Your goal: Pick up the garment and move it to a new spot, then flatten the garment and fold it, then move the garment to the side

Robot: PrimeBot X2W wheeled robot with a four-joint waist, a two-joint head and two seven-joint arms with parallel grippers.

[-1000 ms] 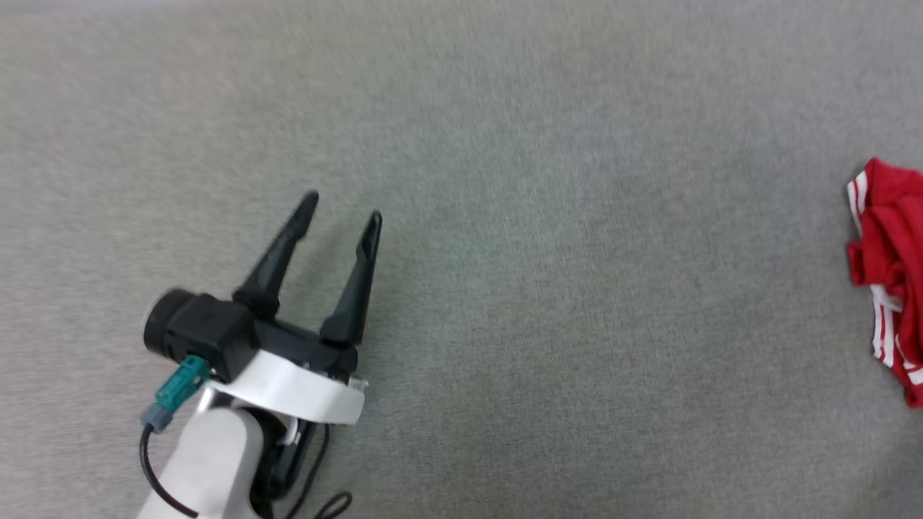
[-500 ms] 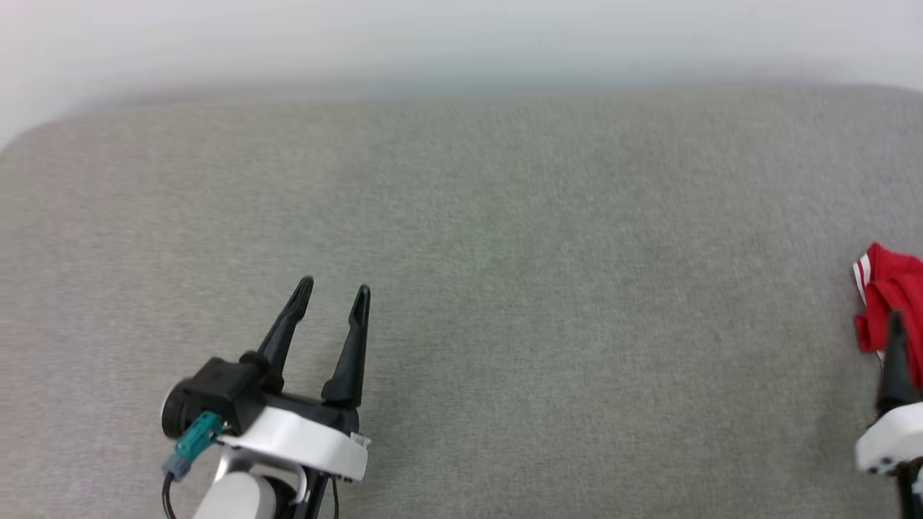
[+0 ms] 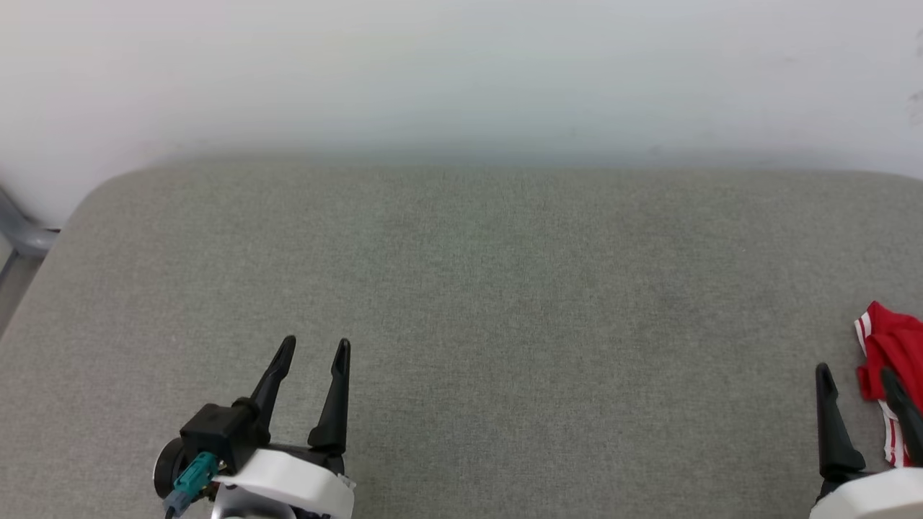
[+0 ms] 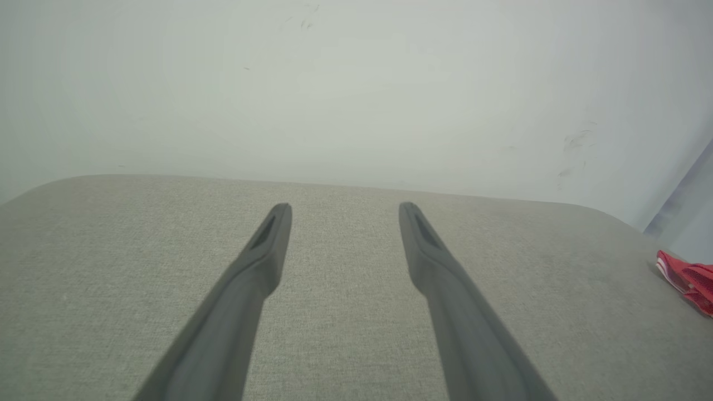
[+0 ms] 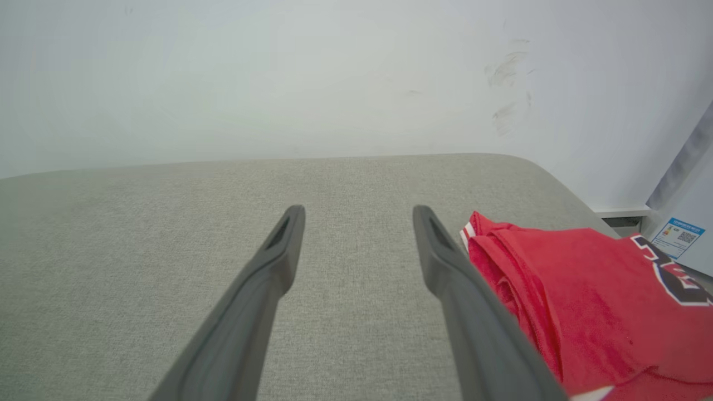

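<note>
Shirt (image 3: 890,346) lies folded at the pad's (image 3: 505,288) right edge, beside the right gripper (image 3: 855,373), fingers apart. Left gripper (image 3: 316,344), likewise spread, sits near left, with wide pad between them.

We are in a bare work room, like a test lab. We see a big grey cloth pad (image 3: 461,274) with round corners, a plain white wall (image 3: 461,72) with dark scuffs (image 5: 504,67), and a blue sticker (image 5: 677,236) with a square code.
</note>
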